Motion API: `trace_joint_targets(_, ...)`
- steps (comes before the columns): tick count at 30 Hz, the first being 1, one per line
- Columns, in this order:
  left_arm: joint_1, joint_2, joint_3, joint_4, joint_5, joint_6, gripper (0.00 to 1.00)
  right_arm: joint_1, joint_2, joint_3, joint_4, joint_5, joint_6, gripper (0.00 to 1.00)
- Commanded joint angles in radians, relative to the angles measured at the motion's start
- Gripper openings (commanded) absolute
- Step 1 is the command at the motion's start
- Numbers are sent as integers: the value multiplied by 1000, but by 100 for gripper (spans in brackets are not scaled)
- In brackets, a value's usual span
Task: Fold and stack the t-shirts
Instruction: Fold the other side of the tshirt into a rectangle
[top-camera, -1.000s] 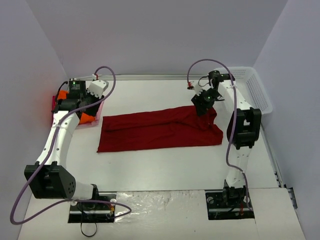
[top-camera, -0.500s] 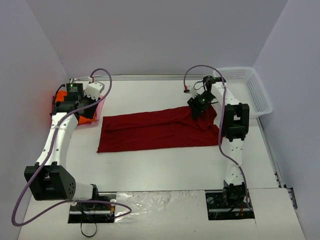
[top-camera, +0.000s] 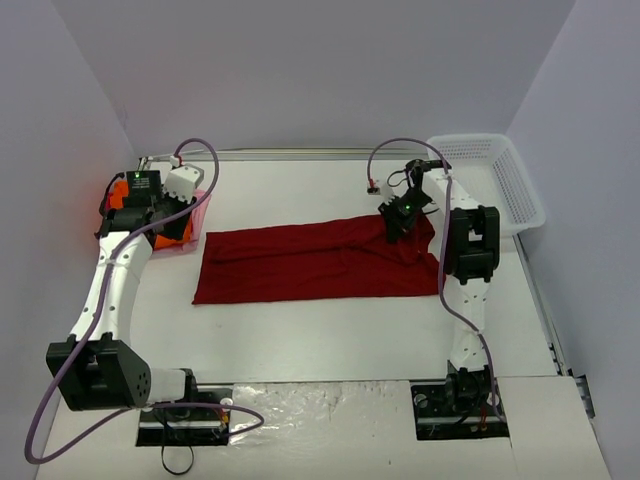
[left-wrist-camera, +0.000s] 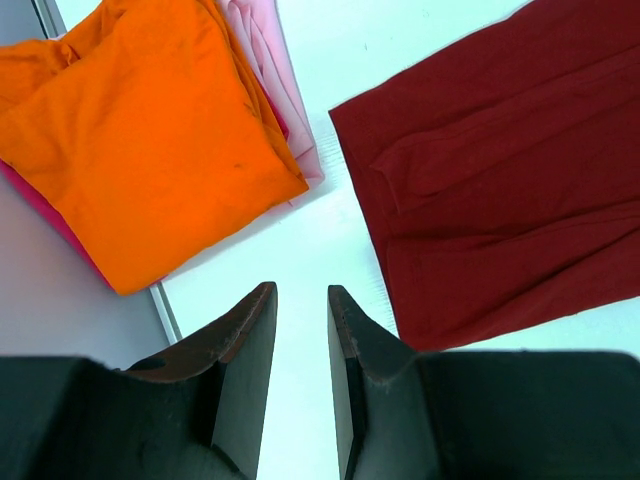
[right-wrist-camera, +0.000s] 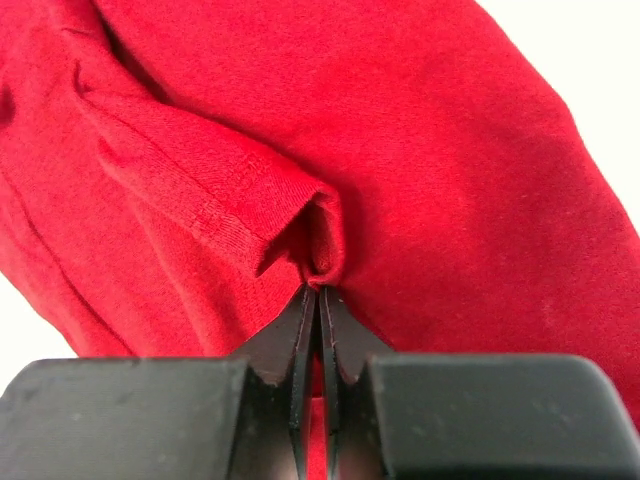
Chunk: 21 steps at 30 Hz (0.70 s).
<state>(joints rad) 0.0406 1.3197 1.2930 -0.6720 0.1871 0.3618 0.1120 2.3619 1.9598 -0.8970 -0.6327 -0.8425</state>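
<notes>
The right pincer (right-wrist-camera: 318, 288) pinches a ridge of the large dark red cloth t-shirt (top-camera: 300, 262) spread on the white surface (top-camera: 330, 335); best to lift it low and carry it leftward evenly. The left pincer (left-wrist-camera: 302, 300) hangs narrowly parted, empty.

Dark red t-shirt (top-camera: 310, 262) lies as a long flat band mid-table; orange t-shirt (left-wrist-camera: 150, 140) sits folded on pink t-shirt (left-wrist-camera: 275, 70), far left.
</notes>
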Motion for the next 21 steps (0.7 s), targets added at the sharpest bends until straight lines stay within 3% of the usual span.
trace_joint_targets(1,7,-54,-6,22,21,-15,26,3,-96,-32,-69,-15,-10,0)
trace_joint_targets(15,10,-109,-27,37,49,-23,26,35,-294,-142,-82,-30,-17,0)
trace_joint_targets(21,10,-119,-37,40,66,-27,27,57,-346,-245,-183,-62,-113,0)
